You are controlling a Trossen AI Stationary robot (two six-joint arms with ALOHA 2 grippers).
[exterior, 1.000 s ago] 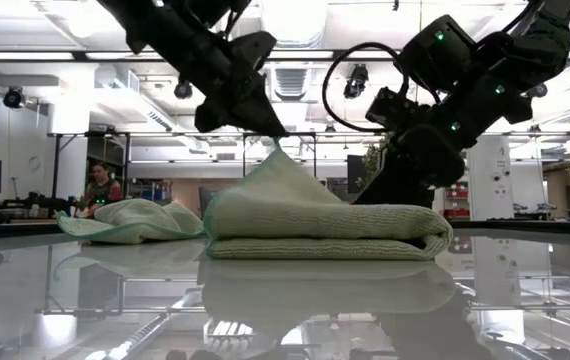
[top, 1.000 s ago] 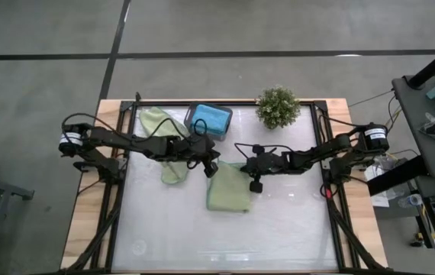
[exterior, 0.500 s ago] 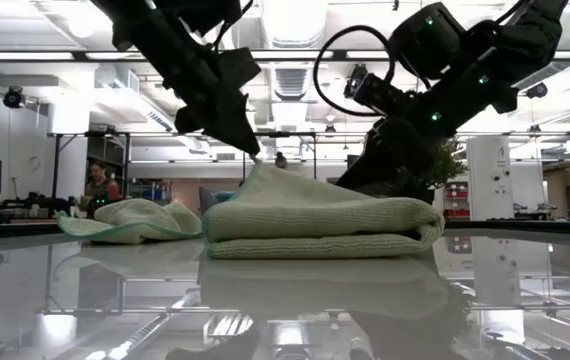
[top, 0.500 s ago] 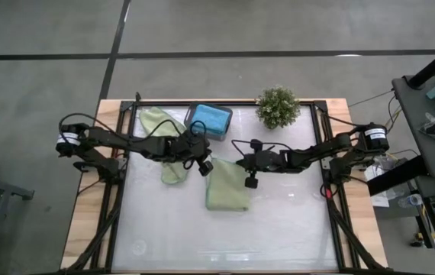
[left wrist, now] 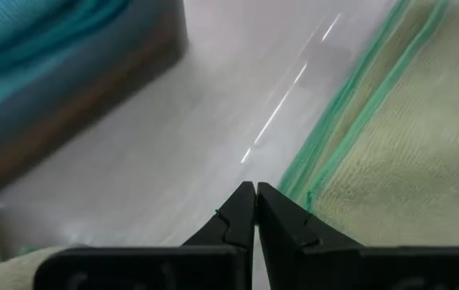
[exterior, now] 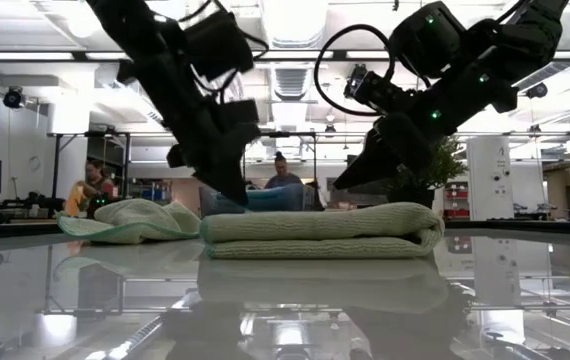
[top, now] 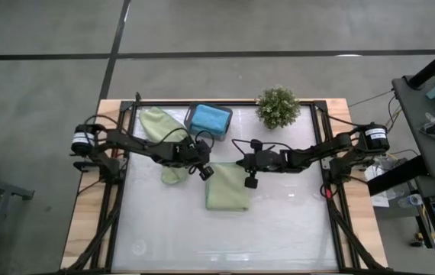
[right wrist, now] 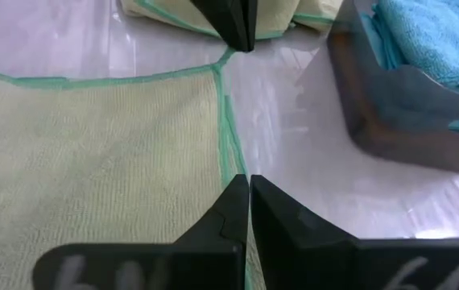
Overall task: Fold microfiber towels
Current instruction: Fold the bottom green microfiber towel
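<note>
The folded light sage green microfiber towel (top: 227,189) lies mid-counter. Left pincer (top: 204,173) and right pincer (top: 251,182), both pressed together and empty, flank its far edge, without hiding it in the low view.

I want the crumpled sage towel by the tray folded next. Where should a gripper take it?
Probably pinch the crumpled sage towel at its free end toward the table's middle, coming straight down. The left gripper is nearest, and that end lies clear of the tray.
</note>
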